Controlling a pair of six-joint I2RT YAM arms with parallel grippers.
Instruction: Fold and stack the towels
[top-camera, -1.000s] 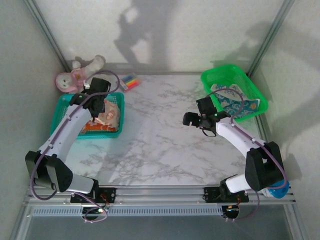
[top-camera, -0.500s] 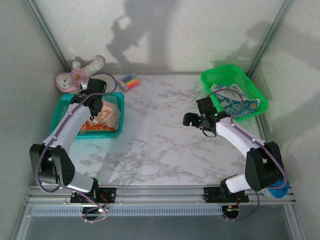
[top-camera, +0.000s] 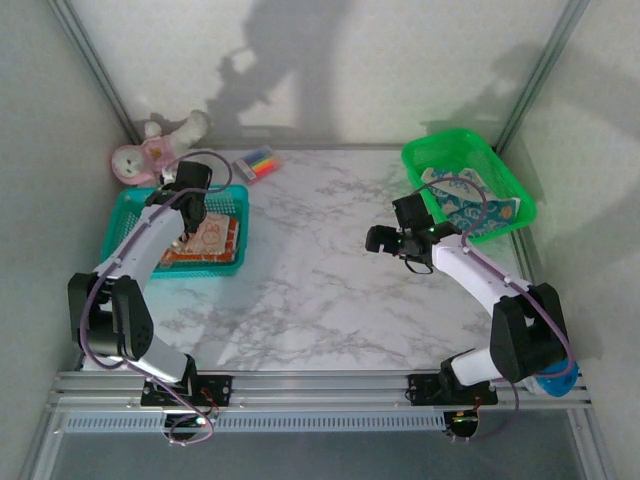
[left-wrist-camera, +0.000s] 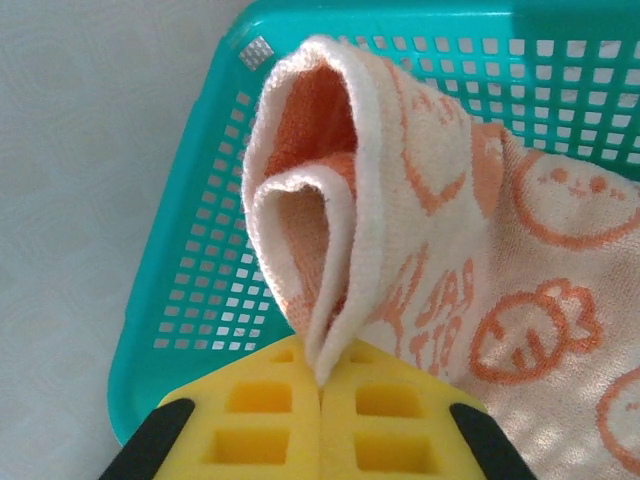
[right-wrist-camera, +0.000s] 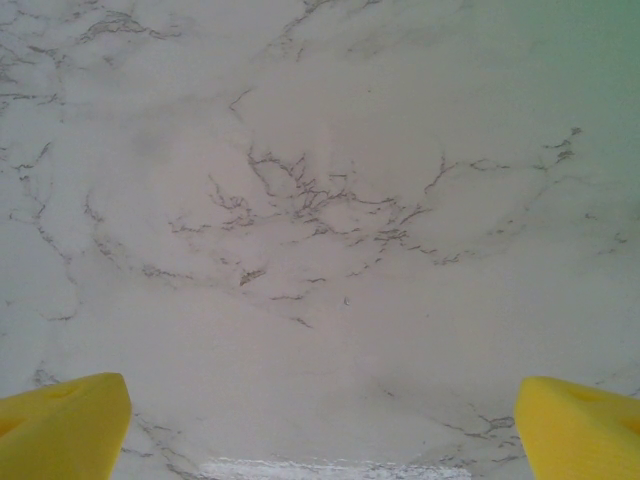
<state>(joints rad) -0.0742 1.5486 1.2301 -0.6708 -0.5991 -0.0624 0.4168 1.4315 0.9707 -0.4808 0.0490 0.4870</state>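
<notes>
- Pinched tight in the left gripper (left-wrist-camera: 320, 405): folded edge of the peach bunny towel (left-wrist-camera: 480, 250), lying in the teal basket (left-wrist-camera: 185, 290), left of frame.
- Spread wide above bare marble worktop (right-wrist-camera: 320, 200): right gripper (right-wrist-camera: 320, 420).
- In the green basket (top-camera: 421, 151), upper right: white-and-blue towel (top-camera: 465, 210).

A pink-and-white plush toy (top-camera: 140, 155) lies at the marble counter's (top-camera: 330, 270) far left corner, coloured markers (top-camera: 260, 160) beside it. A teal basket (top-camera: 124, 216) sits left and a green basket (top-camera: 508, 178) far right.
</notes>
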